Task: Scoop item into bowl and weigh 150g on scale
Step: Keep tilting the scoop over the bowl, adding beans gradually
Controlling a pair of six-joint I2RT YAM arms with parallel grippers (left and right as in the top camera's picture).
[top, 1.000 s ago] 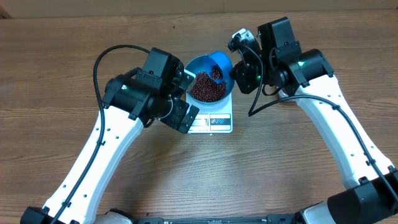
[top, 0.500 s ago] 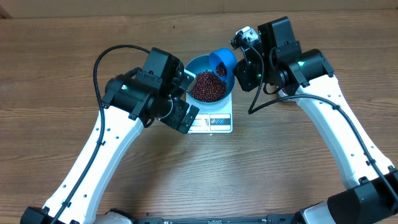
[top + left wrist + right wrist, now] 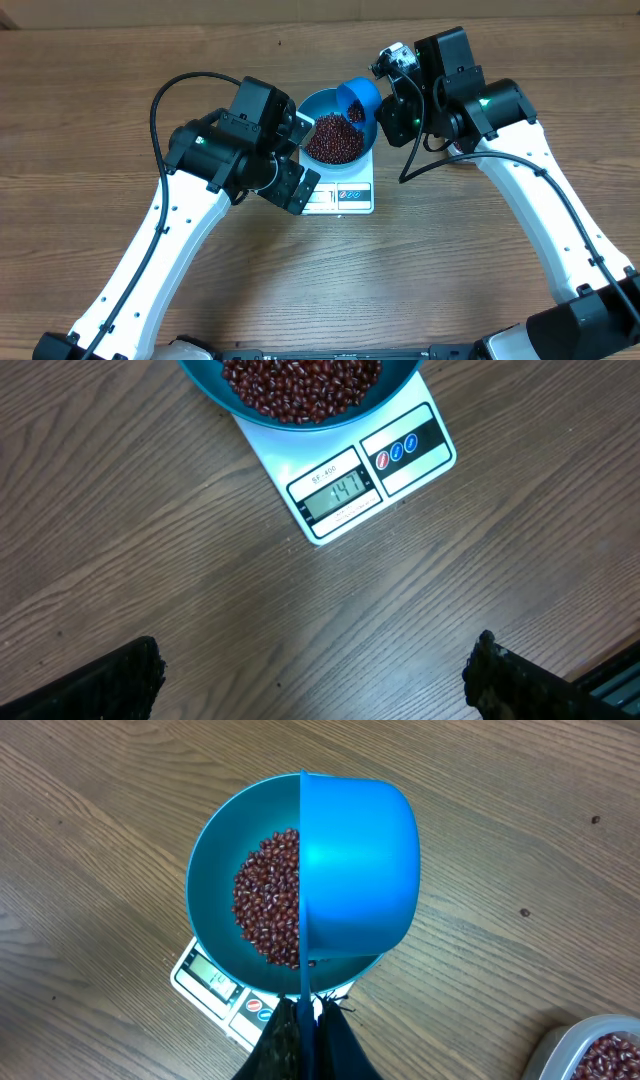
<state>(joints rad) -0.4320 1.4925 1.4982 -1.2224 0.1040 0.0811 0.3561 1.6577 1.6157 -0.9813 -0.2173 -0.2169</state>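
Right gripper (image 3: 305,1025): clamped on scoop (image 3: 355,870) handle, bottom centre.
Scoop: tipped over bowl (image 3: 215,870), long axis straight up-frame from gripper.
Beans (image 3: 265,910): in bowl, on scale (image 3: 340,495).
Left gripper (image 3: 315,685): wide, empty.
Display: apparently 147.

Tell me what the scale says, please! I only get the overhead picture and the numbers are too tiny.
Observer: In the left wrist view the scale display looks like 147.
Operator: Is there more to scoop?
Observer: Yes, the right wrist view shows a clear tub with beans in it, apart from the bowl.
Operator: Is the left one holding something?
Observer: No, its own camera shows the left gripper wide open and empty.
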